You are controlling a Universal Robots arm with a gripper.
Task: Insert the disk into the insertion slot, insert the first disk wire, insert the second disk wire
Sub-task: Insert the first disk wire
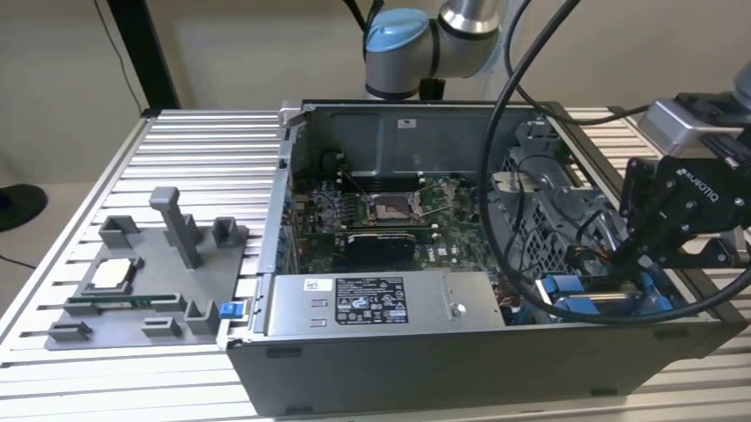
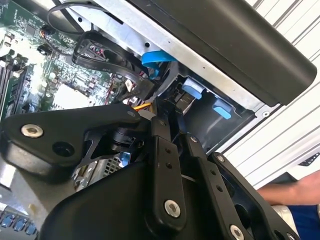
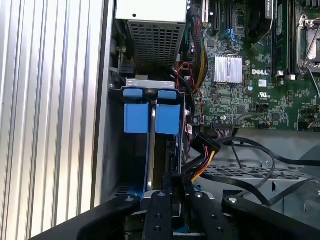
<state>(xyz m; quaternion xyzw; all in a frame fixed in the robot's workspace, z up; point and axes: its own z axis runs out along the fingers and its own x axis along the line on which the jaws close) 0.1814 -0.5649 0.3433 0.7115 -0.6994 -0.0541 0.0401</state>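
The disk (image 3: 151, 150) stands on edge in the insertion slot (image 3: 145, 82), a grey bay with blue tabs at the case's front corner on the exterior view's right. Its silver edge and blue carrier (image 1: 604, 305) run from the tabs back to my gripper (image 3: 176, 184). The gripper (image 1: 634, 268) reaches down into the bay from above and is shut on a disk wire's plug at the disk's near end. A black connector (image 3: 206, 144) with yellow, orange and red wires hangs loose beside the bay, close to my fingertips (image 2: 160, 107).
The open computer case holds a green motherboard (image 1: 388, 211) and a grey labelled power-supply box (image 1: 364, 303). Black cables (image 3: 250, 150) loop beside the bay. A grey fixture tray (image 1: 129, 290) sits on the slatted table. A person's hand (image 2: 285, 192) shows beyond the case.
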